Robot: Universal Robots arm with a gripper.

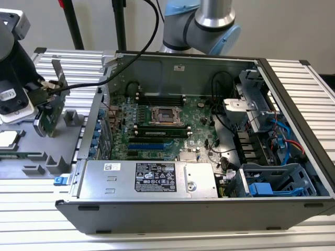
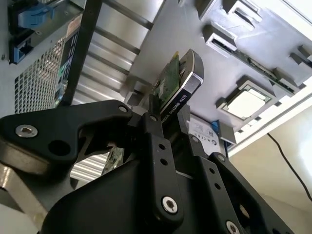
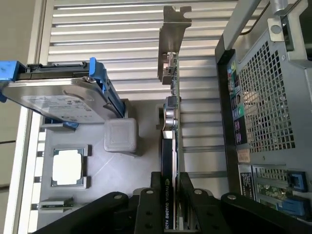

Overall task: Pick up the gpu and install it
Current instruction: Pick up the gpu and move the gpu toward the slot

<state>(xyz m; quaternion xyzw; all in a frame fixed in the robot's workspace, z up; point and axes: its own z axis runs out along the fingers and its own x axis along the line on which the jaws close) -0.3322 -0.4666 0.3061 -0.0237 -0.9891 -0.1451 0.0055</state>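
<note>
**Gripper.** Black two-finger gripper [image 1: 42, 91] on the arm, outside the open dark-grey computer case [image 1: 172, 212], on the exterior view's left of it. It is closed on the card. In both wrist views its black fingers [image 2: 155, 141] press against opposite faces of the card at one end.

**Gpu.** Slim green circuit-board card with a black cooler shroud and a silver metal end bracket, the gpu [image 1: 51, 112]. It is held upright on its long edge outside the case, just beside the case's perforated end wall. In the first wrist view it shows edge-on [image 3: 171, 112], the bracket at the end away from the gripper. It is over the flat grey parts tray [image 3: 131, 180]; whether it touches the tray cannot be told.

**Case contents.** Large green motherboard [image 1: 201, 110] lying on the case floor.

**Tray contents.** All lie farther from the case than the gpu.
- A silver hard drive in a blue carrier [image 3: 53, 100].
- A square silver processor chip [image 3: 68, 165].
- A small grey block [image 3: 120, 136].

**Support.** Slatted aluminium table [image 3: 112, 48] under the case and tray.
</note>
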